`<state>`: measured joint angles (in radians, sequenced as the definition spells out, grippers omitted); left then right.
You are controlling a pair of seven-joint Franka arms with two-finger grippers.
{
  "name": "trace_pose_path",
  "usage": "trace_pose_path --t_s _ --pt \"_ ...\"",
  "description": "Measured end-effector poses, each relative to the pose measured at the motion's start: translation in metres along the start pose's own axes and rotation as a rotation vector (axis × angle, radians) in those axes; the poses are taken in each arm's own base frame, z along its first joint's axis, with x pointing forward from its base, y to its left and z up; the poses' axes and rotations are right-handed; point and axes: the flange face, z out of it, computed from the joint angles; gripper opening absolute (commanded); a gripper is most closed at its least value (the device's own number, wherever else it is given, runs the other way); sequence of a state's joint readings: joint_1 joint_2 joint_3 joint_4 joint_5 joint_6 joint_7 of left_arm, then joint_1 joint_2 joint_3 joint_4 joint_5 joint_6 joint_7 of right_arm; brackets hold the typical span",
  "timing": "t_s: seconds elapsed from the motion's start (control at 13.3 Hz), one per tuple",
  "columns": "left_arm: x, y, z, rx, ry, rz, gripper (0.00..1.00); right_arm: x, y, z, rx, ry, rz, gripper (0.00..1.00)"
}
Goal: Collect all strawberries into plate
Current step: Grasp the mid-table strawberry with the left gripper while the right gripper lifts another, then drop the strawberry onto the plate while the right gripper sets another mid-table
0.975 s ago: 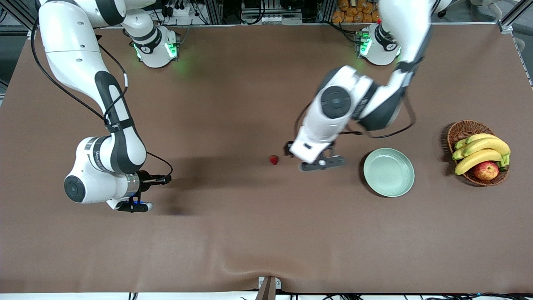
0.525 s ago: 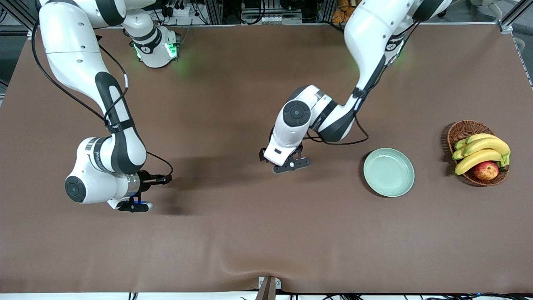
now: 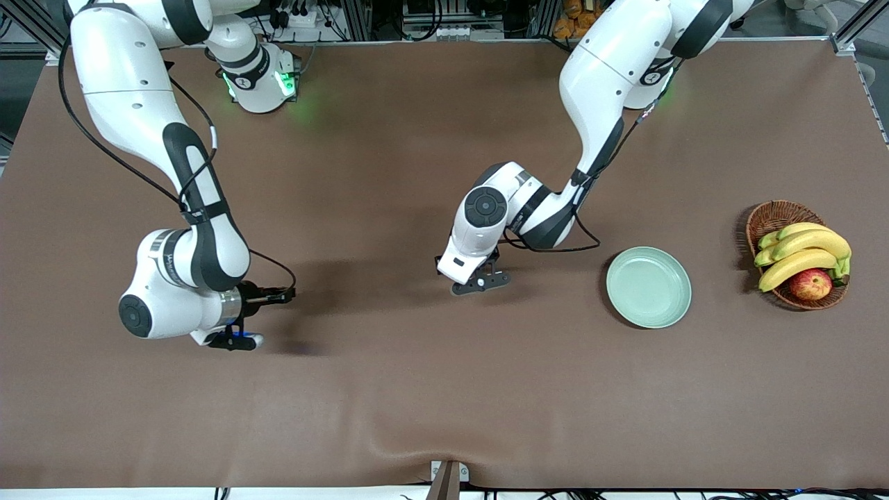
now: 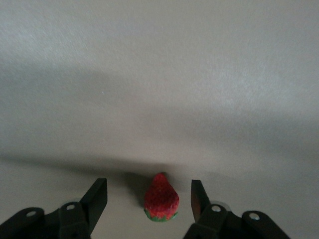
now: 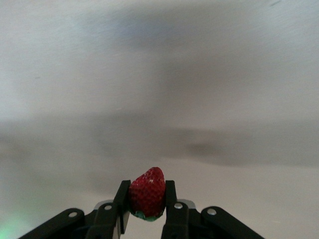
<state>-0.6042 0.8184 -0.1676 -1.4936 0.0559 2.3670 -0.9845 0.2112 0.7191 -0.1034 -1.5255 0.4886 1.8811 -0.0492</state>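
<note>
Left gripper (image 4: 149, 199): it is sitting low at the middle of the table, and its two fingers (image 4: 97, 196) are standing apart with a gap on each side of a berry, touching it on neither side.
Strawberry on the table (image 4: 161, 198): it is lying between those fingers on the brown cloth, green cap toward the wrist camera and red tip pointing away; in the front view the hand of the left arm is covering it.
Right gripper (image 5: 145, 201): it is hanging over the table toward the right arm's end, and its fingers are pressing together on a second berry.
Held strawberry (image 5: 147, 192): it is sitting pinched between the right gripper's fingertips, red tip sticking out past them and a bit of green cap showing at the base.
Left gripper in the front view (image 3: 479, 281): it is pointing down at the cloth, with the plate lying beside it toward the left arm's end of the table.
Right gripper in the front view (image 3: 278, 297): its dark fingers are pointing sideways toward the middle of the table, well apart from the left gripper.
Plate (image 3: 649, 287): it is lying flat between the left gripper and the basket, with nothing showing on it.
Basket (image 3: 767, 219): it is standing near the plate, farther out from the left gripper, holding bananas (image 3: 806, 253) and an apple (image 3: 810, 284).
Table (image 3: 417, 389): a brown cloth is covering it.
</note>
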Motion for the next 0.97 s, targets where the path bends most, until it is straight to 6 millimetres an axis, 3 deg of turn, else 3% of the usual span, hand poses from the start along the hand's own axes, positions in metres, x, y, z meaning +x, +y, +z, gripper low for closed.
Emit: trace_pose_path --t_s 0.15,0.3,0.53,0.82,0.97 --pt "-0.006 0.002 0.005 0.005 -0.005 0.002 0.68 -0.003 -0.011 0.011 0.056 -0.016 0.013 0.00" --pt "-0.008 0.003 0.010 0.010 -0.010 0.002 0.58 -0.004 -0.021 0.021 0.108 -0.027 0.027 0.00" --pt "-0.010 0.004 0.012 0.010 -0.010 0.004 0.00 -0.004 -0.039 0.034 0.189 -0.036 0.046 0.00" --pt "0.003 0.006 -0.003 -0.014 0.013 -0.009 0.00 -0.006 -0.064 0.050 0.242 -0.023 0.053 0.00" --pt "0.028 -0.007 -0.033 -0.015 0.026 -0.048 0.00 -0.007 -0.075 0.058 0.255 -0.013 0.053 0.00"
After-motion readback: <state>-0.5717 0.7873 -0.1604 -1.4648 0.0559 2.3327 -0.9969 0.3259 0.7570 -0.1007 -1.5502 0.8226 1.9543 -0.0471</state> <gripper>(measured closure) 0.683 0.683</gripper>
